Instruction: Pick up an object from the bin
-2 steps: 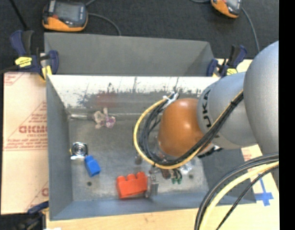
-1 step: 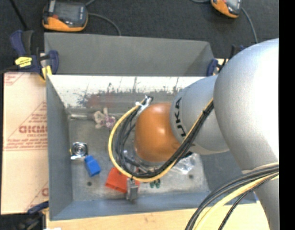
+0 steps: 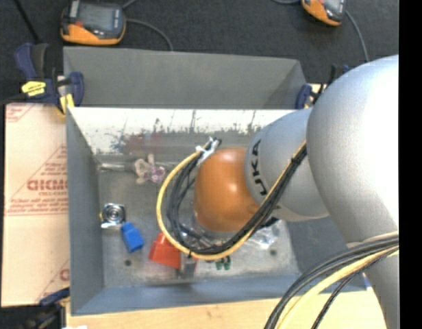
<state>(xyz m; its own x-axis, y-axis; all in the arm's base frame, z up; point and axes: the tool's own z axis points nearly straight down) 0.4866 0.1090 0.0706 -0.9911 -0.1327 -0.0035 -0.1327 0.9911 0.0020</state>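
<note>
The red block (image 3: 163,251), at the orange cover's (image 3: 221,190) lower left, is partly covered by the cable loop (image 3: 160,208). Directly below the cover, a small green thing (image 3: 223,265) is half hidden and cannot be identified. The pale pinkish thing (image 3: 149,168) at its upper left is too small to be named.

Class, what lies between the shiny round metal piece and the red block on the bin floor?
A small blue block lies there, as the camera view shows.

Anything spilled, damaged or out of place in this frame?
Nothing stands out. The red block, blue block, metal ring and pink piece lie loose on the bin floor, none over the rim.
</note>
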